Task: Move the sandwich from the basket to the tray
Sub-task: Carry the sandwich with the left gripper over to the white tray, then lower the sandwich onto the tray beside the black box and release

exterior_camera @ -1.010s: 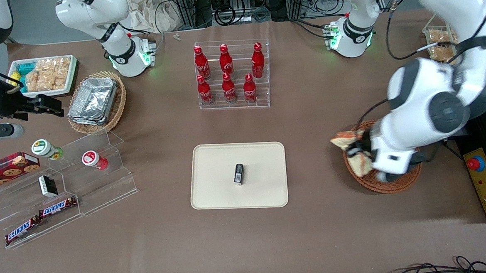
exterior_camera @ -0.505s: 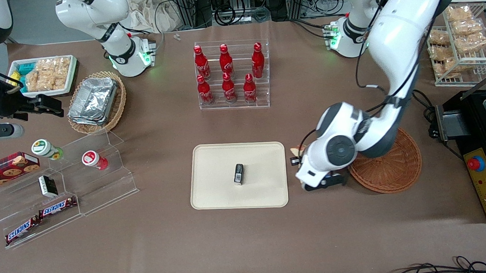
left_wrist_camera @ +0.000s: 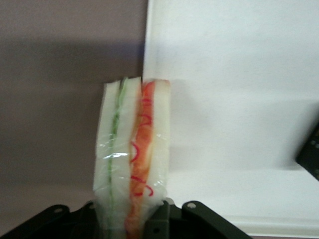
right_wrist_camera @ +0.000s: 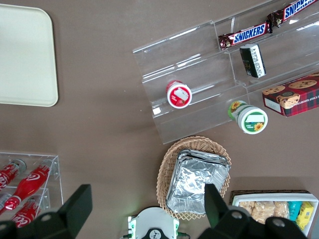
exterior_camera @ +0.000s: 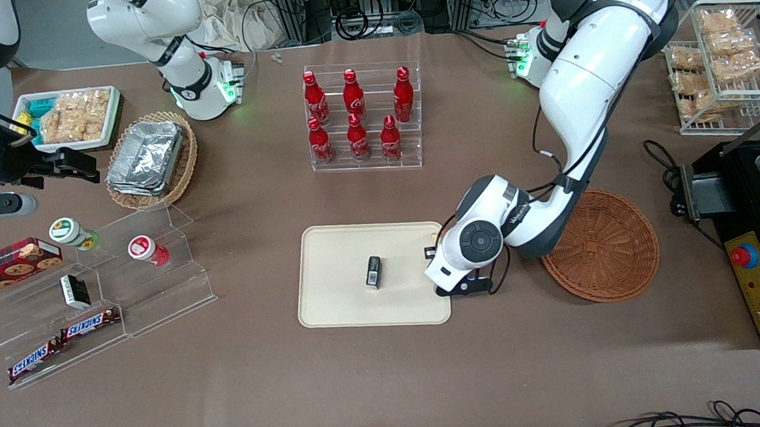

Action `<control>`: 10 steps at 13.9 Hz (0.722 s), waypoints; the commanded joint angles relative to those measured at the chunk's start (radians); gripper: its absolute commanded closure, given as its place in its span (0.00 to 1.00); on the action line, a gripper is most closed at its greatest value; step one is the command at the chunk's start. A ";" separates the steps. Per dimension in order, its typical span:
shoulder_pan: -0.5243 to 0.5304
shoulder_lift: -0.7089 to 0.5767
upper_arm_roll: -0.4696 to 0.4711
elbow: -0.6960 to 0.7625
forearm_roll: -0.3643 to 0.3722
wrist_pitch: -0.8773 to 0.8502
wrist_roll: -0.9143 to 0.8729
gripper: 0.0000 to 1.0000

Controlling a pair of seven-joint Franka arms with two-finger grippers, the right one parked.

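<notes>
One sandwich (left_wrist_camera: pixel 132 159), a plastic-wrapped wedge of white bread with green and orange filling, is clamped upright between the fingers (left_wrist_camera: pixel 162 219) of the working arm's gripper (left_wrist_camera: pixel 130 221). The wrist camera shows it hanging over the edge of the cream tray (left_wrist_camera: pixel 234 74), partly above tray and partly above the brown table (left_wrist_camera: pixel 65 59). From the front, the gripper (exterior_camera: pixel 436 267) sits over the tray's (exterior_camera: pixel 339 307) edge nearest the round reddish-brown basket (exterior_camera: pixel 606 247), which lies on the table beside the tray. A small dark packet (exterior_camera: pixel 373 272) rests near the tray's middle.
</notes>
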 commanded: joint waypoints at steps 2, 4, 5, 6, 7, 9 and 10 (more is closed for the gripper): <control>-0.048 0.032 0.012 0.088 0.018 -0.015 0.002 1.00; -0.064 0.070 0.018 0.117 0.030 -0.012 0.002 1.00; -0.073 0.102 0.026 0.137 0.054 -0.003 0.001 1.00; -0.078 0.127 0.029 0.151 0.073 0.018 0.001 1.00; -0.078 0.135 0.030 0.154 0.075 0.034 0.001 0.84; -0.076 0.130 0.030 0.156 0.076 0.031 0.007 0.23; -0.076 0.124 0.030 0.156 0.076 0.026 0.002 0.07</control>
